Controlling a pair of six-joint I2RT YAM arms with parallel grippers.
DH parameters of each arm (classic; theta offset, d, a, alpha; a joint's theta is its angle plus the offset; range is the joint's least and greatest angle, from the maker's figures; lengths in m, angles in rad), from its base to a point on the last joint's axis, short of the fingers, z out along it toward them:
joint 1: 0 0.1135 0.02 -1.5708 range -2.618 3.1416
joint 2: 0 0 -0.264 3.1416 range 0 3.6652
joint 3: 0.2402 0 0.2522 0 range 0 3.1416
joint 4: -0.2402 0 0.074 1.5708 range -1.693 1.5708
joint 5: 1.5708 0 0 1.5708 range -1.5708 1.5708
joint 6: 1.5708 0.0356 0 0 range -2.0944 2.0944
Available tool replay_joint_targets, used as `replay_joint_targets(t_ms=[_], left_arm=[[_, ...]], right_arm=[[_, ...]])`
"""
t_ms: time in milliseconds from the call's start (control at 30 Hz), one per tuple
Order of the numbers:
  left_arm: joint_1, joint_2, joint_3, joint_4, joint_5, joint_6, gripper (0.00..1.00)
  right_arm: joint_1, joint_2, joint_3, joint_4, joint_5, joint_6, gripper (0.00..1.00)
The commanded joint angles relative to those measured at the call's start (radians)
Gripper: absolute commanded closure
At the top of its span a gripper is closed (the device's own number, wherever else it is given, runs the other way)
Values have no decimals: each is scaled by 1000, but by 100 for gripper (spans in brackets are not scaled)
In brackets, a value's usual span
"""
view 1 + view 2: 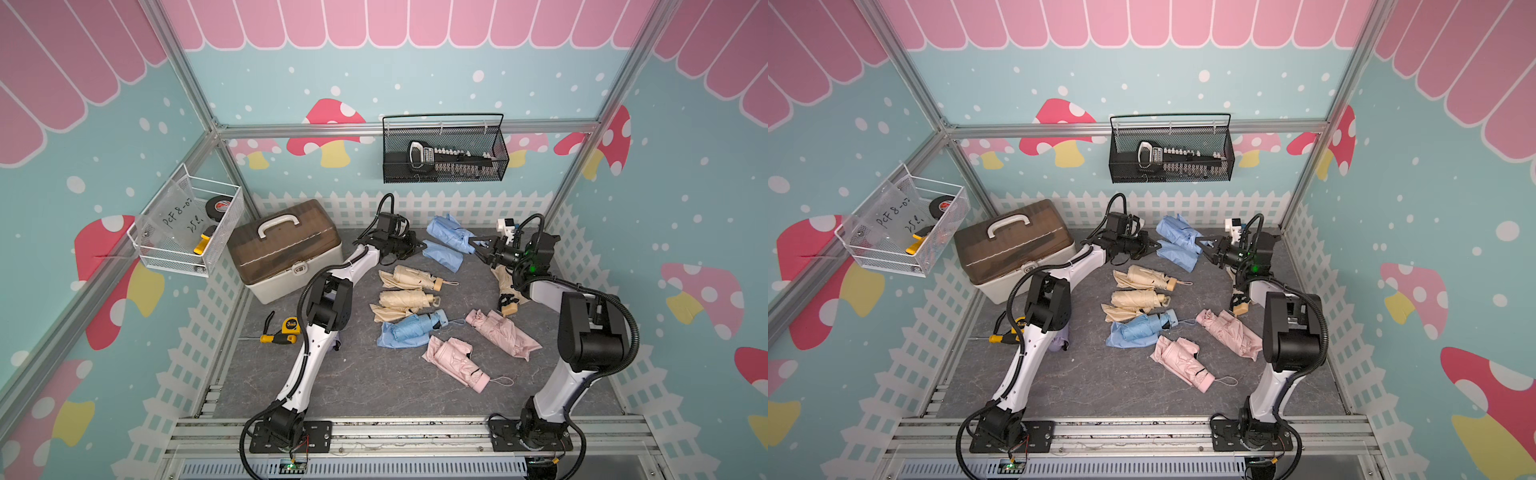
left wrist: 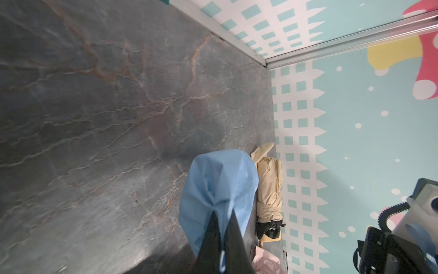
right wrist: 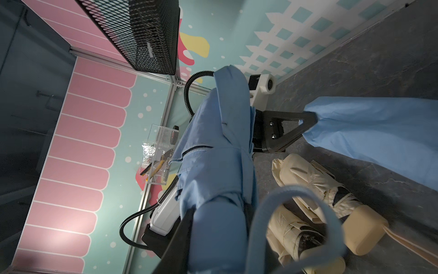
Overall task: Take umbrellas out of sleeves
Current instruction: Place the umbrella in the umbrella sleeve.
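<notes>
Our left fingers point(image 2: 222, 214) are pinched fully shut on one end of the smooth light blue fabric sleeve point(image 2: 213, 180), which droops toward the dark grey marbled surface point(image 2: 94, 106). Our right fingers point(image 1: 473, 244) are clamped part-way closed around the stubby handle of the light blue pleated folding umbrella point(image 3: 213, 154), raised at the back of the surface and apparently clear of the sleeve. We judge that handle-only hold the weak point: the long body could swing and slip out. The wrist loop point(image 3: 294, 189) could snag a finger on release, and a carelessly dropped sleeve might cover the beige folded umbrellas point(image 3: 303, 175) below.
</notes>
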Motion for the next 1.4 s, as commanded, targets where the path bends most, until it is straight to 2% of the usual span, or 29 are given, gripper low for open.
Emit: replay_joint_targets(t_ms=[0, 367, 467, 767, 833, 900, 1000, 1167, 1367], left_arm=[[-10, 52, 100, -120, -46, 54, 100], [-10, 84, 105, -161, -51, 74, 100], [-10, 87, 100, -164, -48, 79, 100], [-11, 95, 97, -179, -47, 81, 99], [-10, 94, 97, -188, -51, 84, 91], [-8, 88, 96, -198, -57, 86, 70], [-5, 72, 93, -206, -59, 91, 58], [8, 25, 85, -254, -75, 139, 44], [25, -96, 3, -396, -203, 262, 32]], right_arm=[[-11, 39, 23, 22, 1, -47, 97], [-12, 219, 64, -52, 30, -150, 97], [-12, 253, 98, -151, 47, -218, 97], [-13, 304, 216, -562, 135, -534, 94], [-13, 309, 231, -624, 156, -574, 87], [-13, 314, 252, -693, 174, -618, 85], [-13, 320, 271, -768, 211, -667, 74], [-13, 315, 270, -788, 231, -685, 60], [-13, 292, 286, -866, 307, -728, 42]])
